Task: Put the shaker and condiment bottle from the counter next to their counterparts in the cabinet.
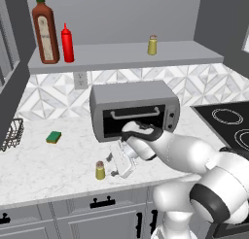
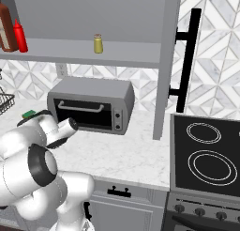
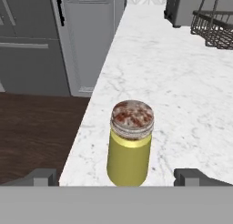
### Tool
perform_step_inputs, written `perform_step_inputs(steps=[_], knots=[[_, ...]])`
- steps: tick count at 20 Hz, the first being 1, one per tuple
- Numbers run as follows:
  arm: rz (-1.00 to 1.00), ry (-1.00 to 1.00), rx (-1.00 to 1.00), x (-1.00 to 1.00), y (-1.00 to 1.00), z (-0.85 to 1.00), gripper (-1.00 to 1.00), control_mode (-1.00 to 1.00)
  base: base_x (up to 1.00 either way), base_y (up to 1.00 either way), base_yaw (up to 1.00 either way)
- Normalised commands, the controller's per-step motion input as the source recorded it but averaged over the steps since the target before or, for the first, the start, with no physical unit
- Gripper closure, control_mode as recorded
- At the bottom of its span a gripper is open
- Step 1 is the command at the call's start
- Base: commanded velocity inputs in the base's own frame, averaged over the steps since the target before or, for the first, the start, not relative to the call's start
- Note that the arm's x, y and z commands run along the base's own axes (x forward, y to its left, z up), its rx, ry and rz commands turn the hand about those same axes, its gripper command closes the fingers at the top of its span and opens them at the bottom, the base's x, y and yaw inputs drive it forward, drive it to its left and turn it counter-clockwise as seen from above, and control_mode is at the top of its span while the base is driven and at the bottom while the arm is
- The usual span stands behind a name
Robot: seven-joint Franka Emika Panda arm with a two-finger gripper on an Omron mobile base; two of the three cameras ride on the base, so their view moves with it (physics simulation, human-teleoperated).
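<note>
Tall red-brown sauce bottle with a green cap (image 1: 45, 33) carries a pale label; its print is too small to read. No other writing legible.

Landmark: grey toaster oven with a dark glass door and bar handle (image 1: 134, 110), standing on the white grey-veined marble surface (image 1: 58, 158).

- Small yellow-olive shaker with a speckled tan cap (image 1: 100, 171): upright on the surface, in front of the oven and a little left of it, near the front edge. In the hand view (image 3: 130, 145) it stands centred between the two dark fingertips (image 3: 42, 176), not touched by either.
- Hand (image 1: 118, 166): low over the surface just right of that shaker, in front of the oven door; fingers spread wide, holding nothing.
- Bright red squeeze bottle with a pointed nozzle (image 1: 67, 43): on the grey cabinet shelf (image 1: 185, 52) above the oven, left end, just beside the sauce bottle.
- Second yellow-olive shaker (image 1: 152, 45): same shelf, above the oven's right half, well apart from the bottles.
- Green sponge (image 1: 54, 136): on the surface left of the oven.
- Dark wire basket (image 1: 11, 134): farther left, at the surface's end.
- Black cooktop with ring markings (image 2: 206, 155): right of the oven.

The white arm crosses in front of the oven door in the left base view.
</note>
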Motion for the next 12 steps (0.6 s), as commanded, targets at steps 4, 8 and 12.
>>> perform_step_inputs(steps=[4,8,12], knots=[[0.03,0.02,0.00,0.14,0.08,-0.12,-1.00,-1.00,0.00,0.00,0.00],[0.03,0.03,0.01,0.14,0.09,-0.10,-1.00,-1.00,0.00,0.00,0.00],[0.03,0.04,0.01,0.13,0.09,-0.07,-1.00,-1.00,0.00,0.00,0.00]])
